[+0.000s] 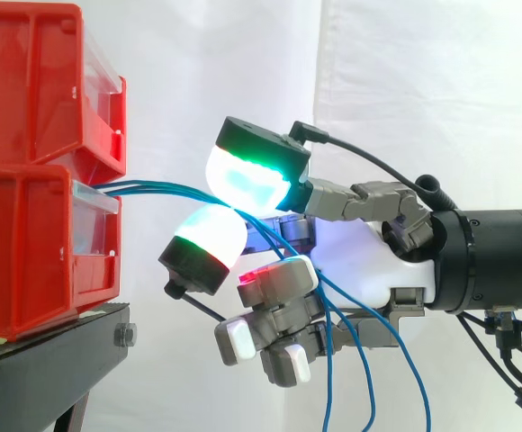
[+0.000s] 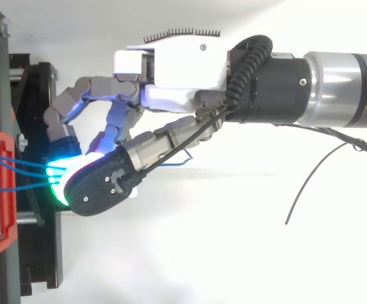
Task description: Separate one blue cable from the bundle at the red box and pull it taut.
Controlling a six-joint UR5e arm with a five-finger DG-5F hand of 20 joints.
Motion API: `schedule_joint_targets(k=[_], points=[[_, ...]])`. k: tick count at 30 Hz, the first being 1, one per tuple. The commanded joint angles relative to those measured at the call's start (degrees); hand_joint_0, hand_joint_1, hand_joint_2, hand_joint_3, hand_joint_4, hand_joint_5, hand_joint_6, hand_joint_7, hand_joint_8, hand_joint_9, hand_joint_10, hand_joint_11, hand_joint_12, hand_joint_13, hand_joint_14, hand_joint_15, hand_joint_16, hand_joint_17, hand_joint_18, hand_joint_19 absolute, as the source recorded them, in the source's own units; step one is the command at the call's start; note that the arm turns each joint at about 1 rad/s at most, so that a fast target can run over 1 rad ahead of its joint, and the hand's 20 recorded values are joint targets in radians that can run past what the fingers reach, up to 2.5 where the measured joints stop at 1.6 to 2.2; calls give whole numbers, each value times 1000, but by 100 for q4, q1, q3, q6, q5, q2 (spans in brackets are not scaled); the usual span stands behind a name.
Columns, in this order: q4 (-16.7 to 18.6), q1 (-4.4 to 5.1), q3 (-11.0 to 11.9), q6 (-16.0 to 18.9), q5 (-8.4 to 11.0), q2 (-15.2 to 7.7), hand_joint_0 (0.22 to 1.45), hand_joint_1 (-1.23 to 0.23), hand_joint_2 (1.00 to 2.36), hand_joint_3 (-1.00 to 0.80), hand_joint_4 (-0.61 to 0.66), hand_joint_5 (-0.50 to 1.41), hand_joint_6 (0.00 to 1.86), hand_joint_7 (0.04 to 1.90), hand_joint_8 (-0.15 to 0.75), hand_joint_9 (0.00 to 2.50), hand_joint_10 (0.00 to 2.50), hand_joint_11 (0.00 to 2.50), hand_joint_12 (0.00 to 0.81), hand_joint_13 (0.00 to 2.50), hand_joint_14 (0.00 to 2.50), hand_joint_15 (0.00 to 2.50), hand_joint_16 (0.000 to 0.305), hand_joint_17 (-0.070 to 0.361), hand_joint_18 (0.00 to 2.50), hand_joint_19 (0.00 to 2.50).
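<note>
Robot hand (image 1: 369, 256) closed on blue cables (image 1: 157, 188), pinching them between green-glowing pads (image 1: 243, 175) just beside lower red bin (image 1: 27, 261). Cable slack hung below palm.

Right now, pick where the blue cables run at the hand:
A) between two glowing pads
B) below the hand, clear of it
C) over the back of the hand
A: in the side view the cables leave the lower bin, pass between two pads of the hand that pinch them, then hang down.
</note>
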Motion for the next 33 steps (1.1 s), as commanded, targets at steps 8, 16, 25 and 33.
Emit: schedule_joint_targets(k=[8,16,25,33], points=[[0,1,-9,16,1,2,822,-904,1002,-477,-114,-192,906,1235,302,1197,25,1307,375,912,26,715,46,103,892,847],[0,1,-18,16,1,2,802,-924,1000,-500,-229,-160,911,1411,273,1292,27,1351,362,962,26,699,43,96,922,802],[9,1,-18,16,-8,2,712,-978,1000,-500,-161,-149,913,1282,290,1315,28,1374,367,970,25,712,43,96,921,811],[9,10,-18,16,-8,-7,591,-1007,1000,-500,-121,-153,902,1259,297,1296,27,1371,368,957,27,724,44,98,914,816]])
